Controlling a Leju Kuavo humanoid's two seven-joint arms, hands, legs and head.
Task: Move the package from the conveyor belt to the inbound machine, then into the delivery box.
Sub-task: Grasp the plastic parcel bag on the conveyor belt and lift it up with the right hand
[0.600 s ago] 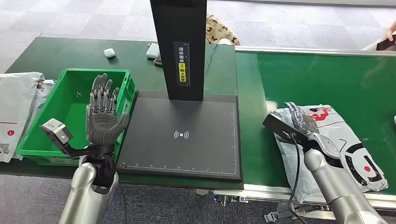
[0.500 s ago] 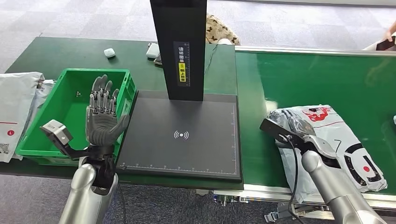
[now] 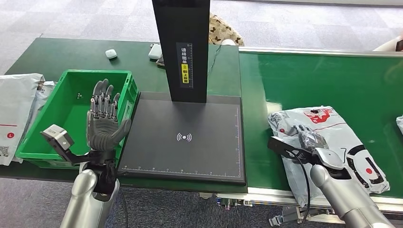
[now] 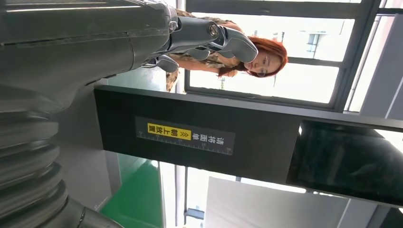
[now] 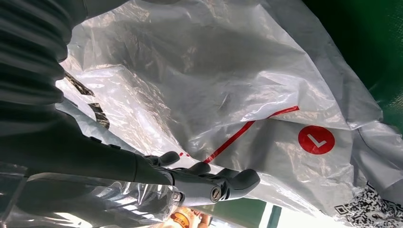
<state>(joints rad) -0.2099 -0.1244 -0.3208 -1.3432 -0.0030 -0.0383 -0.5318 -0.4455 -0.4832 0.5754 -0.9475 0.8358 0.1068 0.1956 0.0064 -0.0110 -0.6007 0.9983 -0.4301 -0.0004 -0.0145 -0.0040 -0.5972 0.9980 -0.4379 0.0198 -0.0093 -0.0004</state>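
A white and grey plastic package (image 3: 349, 135) with red and black print lies on the green conveyor belt (image 3: 323, 80), near its front edge. My right hand (image 3: 311, 142) lies on the package's left part, its fingers nearly straight on the crumpled film. Close up, the dark fingers (image 5: 209, 183) stretch out along the package (image 5: 266, 71). My left hand (image 3: 102, 118) is raised open, palm forward and fingers up, over the right rim of the green delivery box (image 3: 71, 75). Between them sits the inbound machine's black plate (image 3: 190, 159) with its black column (image 3: 183, 47).
More white packages (image 3: 14, 109) lie left of the green box. A white earbud case (image 3: 111, 53) and a white device (image 3: 155, 51) sit at the back of the table. Another package's corner (image 3: 399, 124) shows at the belt's right edge. A person (image 4: 256, 54) stands behind the column.
My right hand has drawn back toward the belt's front edge and its fingers lie extended on the package's left part, which has bunched up and shifted slightly. The left hand has stayed put.
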